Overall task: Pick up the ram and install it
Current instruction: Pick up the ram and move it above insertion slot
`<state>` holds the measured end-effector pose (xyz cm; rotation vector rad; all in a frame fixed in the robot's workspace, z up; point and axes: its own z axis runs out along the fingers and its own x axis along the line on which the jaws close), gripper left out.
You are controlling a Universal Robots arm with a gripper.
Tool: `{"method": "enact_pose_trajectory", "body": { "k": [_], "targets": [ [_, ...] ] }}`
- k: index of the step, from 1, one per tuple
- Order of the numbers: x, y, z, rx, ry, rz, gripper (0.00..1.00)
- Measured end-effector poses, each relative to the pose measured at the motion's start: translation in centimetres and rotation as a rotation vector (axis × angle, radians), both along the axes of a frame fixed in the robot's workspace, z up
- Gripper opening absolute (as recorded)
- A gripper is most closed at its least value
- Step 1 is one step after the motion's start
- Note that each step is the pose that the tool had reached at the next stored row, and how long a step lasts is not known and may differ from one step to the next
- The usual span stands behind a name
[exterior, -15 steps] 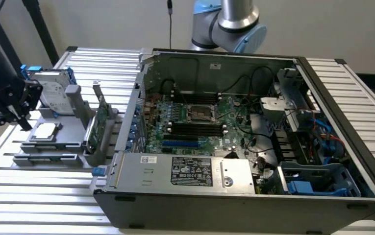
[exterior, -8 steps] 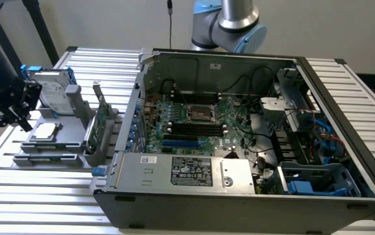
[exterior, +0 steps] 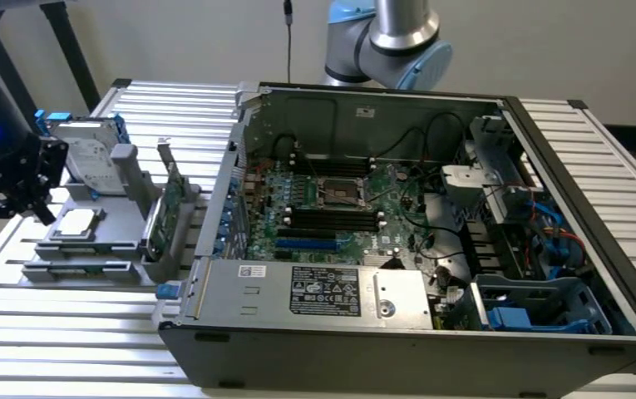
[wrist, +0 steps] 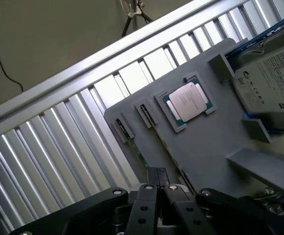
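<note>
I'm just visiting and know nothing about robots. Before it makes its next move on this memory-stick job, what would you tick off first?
1. Computer case open, motherboard exposed: ok.
2. Long black memory slots look unfilled: ok.
3. Tool above the gray holder, near its two small slots: ok.
4. Ram in the tool: no.
5. Black cables clear of the memory slots: cannot tell.
6. Processor and hard drive sit in the holder, apart from the tool: ok.
</note>
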<state>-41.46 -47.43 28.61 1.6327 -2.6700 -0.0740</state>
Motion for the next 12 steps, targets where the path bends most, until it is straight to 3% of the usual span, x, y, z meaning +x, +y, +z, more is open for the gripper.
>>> {"method": "enact_pose_trajectory", "body": {
  "k": [12],
  "targets": [
    [0.00, 0.00, -0.16, -0.0002, -0.0028, 0.219, 0.11]
  ]
}}
